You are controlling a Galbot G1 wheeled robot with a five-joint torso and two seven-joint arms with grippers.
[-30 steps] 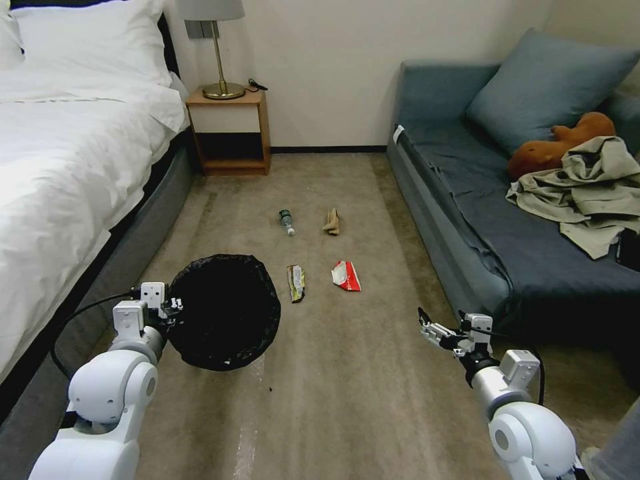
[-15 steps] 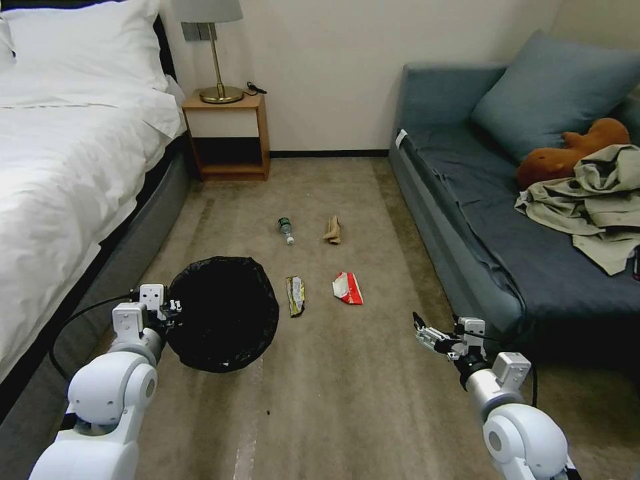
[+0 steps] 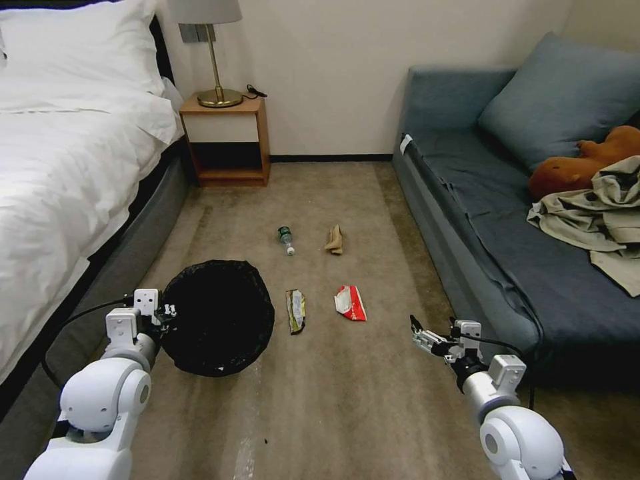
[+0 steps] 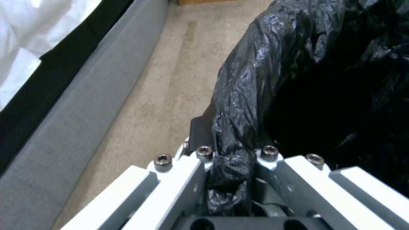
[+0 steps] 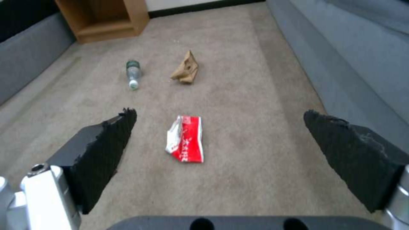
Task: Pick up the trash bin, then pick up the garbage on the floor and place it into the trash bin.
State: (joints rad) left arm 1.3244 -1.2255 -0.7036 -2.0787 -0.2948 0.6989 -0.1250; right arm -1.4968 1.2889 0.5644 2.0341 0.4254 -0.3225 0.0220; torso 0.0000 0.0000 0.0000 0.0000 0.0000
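Observation:
The trash bin (image 3: 217, 317), lined with a crinkly black bag, hangs just above the carpet at my left. My left gripper (image 3: 167, 312) is shut on its bag-covered rim (image 4: 230, 159). The garbage lies on the carpet ahead: a clear bottle (image 3: 287, 239), crumpled tan paper (image 3: 334, 240), a gold-and-dark wrapper (image 3: 295, 311) and a red-and-white wrapper (image 3: 351, 303). My right gripper (image 3: 417, 333) hovers open, low and to the right of the red-and-white wrapper (image 5: 185, 139). Beyond that wrapper, the right wrist view shows the bottle (image 5: 133, 73) and the tan paper (image 5: 186, 68).
A white bed (image 3: 60, 167) borders the carpet strip on the left and a blue sofa (image 3: 480, 227) on the right. The sofa holds a cushion, a brown plush toy (image 3: 587, 167) and beige clothing (image 3: 600, 220). A wooden nightstand (image 3: 227, 140) with a lamp stands at the far wall.
The whole head view has shifted, so the camera moved: the litter now sits lower in the picture and nearer my right gripper. The bin stays held in the left gripper.

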